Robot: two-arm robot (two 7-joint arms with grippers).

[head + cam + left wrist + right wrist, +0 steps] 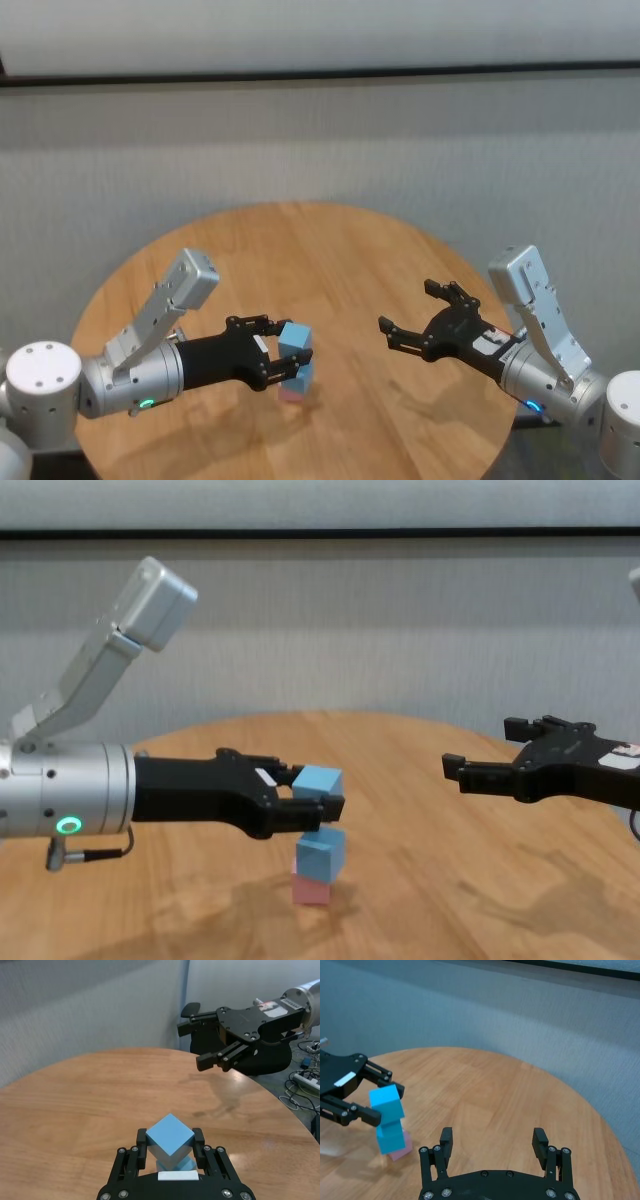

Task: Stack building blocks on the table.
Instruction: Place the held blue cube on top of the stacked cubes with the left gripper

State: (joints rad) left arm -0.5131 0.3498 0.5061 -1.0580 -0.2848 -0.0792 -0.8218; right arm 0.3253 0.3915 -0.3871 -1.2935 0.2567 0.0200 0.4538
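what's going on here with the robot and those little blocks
The robot is stacking blocks on a round wooden table. Its left gripper is shut on a light blue block at the top of a small tower. Under it sits another blue block on a pink block. The top block looks turned a little off square with the one below. The right gripper hangs open and empty above the table's right side.
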